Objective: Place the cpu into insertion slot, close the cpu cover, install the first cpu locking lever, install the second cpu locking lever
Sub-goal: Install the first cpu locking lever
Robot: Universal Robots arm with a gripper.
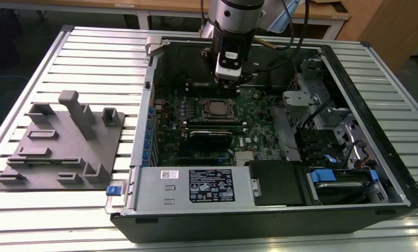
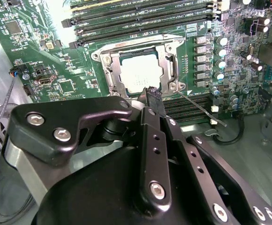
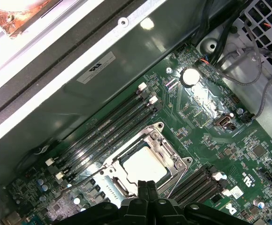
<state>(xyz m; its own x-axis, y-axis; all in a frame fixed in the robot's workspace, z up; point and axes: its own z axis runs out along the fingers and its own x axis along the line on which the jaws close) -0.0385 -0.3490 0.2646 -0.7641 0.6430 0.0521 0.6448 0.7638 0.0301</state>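
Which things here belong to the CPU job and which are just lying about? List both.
Job: cpu, seated in its socket; cpu cover, down around it; locking lever; gripper, shut, near the socket.
Lying about: grey fixture plate; power supply box; memory slots; coin battery.

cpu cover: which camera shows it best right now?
The second wrist view. The cpu cover is close and large there, lying flat around the cpu, with the gripper hiding one corner. The first wrist view also shows it flat, with one edge behind the gripper. The exterior view shows it small and far off.
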